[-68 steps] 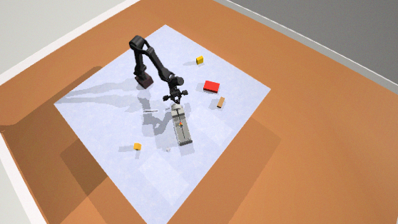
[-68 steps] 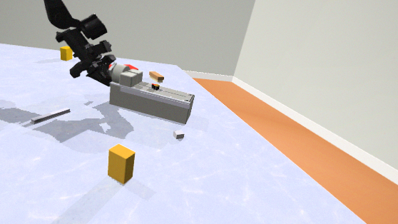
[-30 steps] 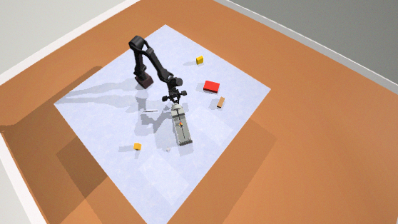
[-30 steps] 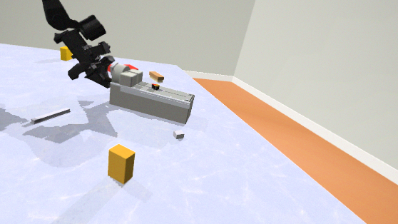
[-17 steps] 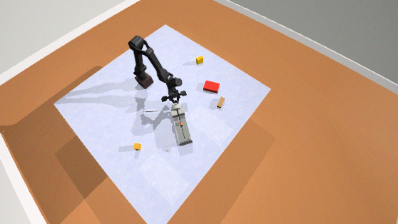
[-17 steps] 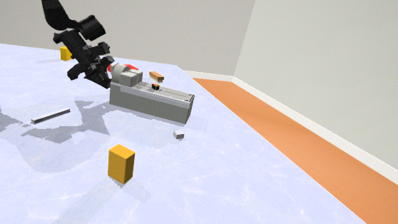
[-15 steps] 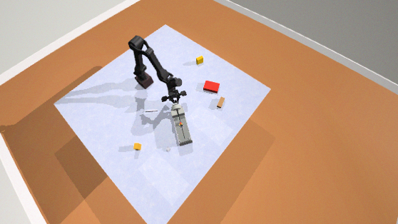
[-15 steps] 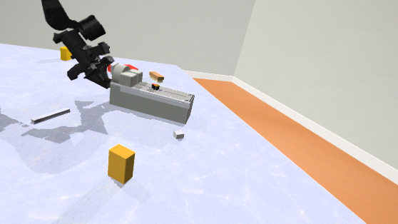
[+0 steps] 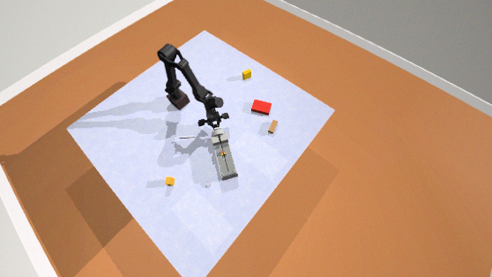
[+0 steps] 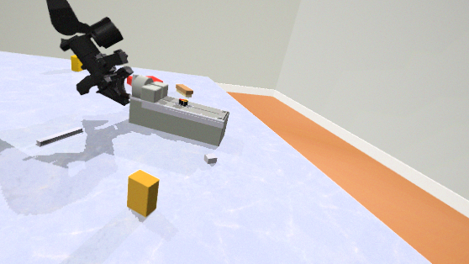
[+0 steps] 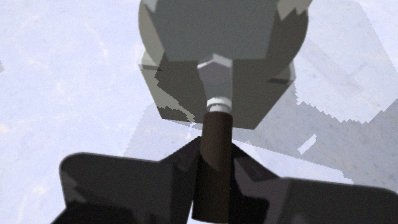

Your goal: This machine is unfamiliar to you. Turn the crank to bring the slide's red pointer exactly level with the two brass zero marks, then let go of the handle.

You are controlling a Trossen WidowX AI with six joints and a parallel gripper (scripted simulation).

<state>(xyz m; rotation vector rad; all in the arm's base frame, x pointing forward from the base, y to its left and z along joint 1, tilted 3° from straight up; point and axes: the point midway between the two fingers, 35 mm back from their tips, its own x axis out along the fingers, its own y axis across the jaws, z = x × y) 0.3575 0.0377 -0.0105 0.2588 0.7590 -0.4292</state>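
Observation:
A grey box-shaped machine [image 9: 224, 158] [image 10: 181, 119] [image 11: 220, 30] lies on the pale mat. A slide with a red pointer [image 9: 223, 153] [image 10: 183, 102] sits on the rail along its top, about a third of the way from the crank end. I cannot make out the brass zero marks. At the near end a round crank disc [image 10: 140, 86] carries a dark brown handle [image 11: 215, 165]. My gripper [image 11: 214, 175] [image 9: 215, 125] [image 10: 119, 94] is shut on the crank handle at that end of the machine.
On the mat lie a yellow block [image 9: 169, 180] [image 10: 143, 192], a second yellow block [image 9: 247, 74] [image 10: 76, 63], a red flat block [image 9: 261, 107], a brown bar [image 9: 272, 126] [image 10: 184, 89], a thin grey bar [image 10: 59, 136] and a small grey cube [image 10: 210, 158].

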